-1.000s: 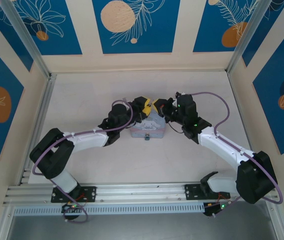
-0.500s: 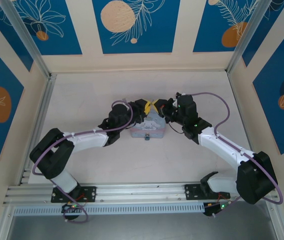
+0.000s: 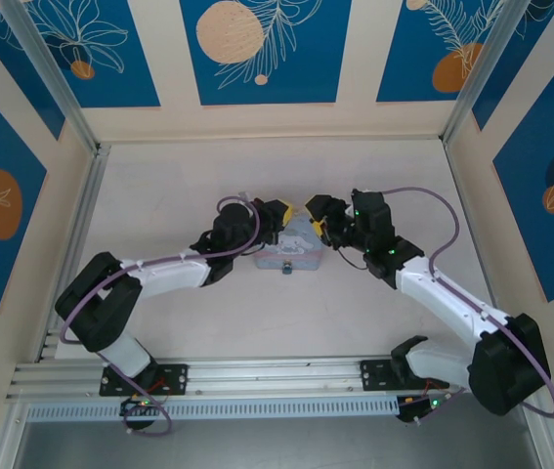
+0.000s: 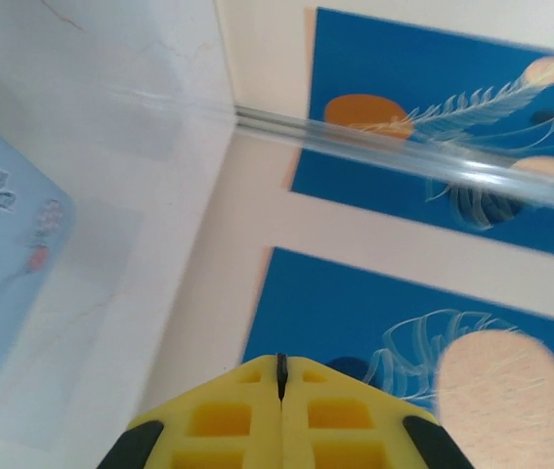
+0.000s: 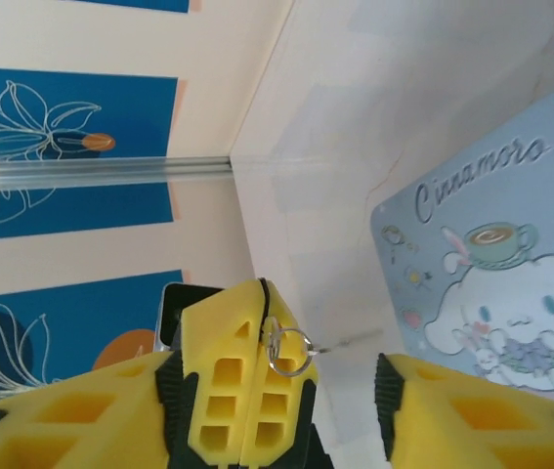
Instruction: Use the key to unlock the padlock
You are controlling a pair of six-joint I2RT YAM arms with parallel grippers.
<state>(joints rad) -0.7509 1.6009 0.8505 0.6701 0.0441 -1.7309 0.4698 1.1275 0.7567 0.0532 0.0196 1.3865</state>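
Pale surface (image 3: pixel 159 195) is carrying a light-blue tin (image 3: pixel 291 249), with the padlock (image 3: pixel 287 269) jutting from its near edge toward the arm bases. Beyond, the left pincer (image 5: pixel 260 322) is clamping together on the key (image 5: pixel 284 350), ring end showing and blade hidden. The right pincer (image 3: pixel 318 220) is standing with fingers apart.

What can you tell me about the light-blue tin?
The light-blue tin is a flat rectangular box, metal by its look, with rounded corners; its lid carries cursive lettering, a cup and a white cartoon animal. It lies closed, lid up, on the white table, a small dark padlock at its near edge.
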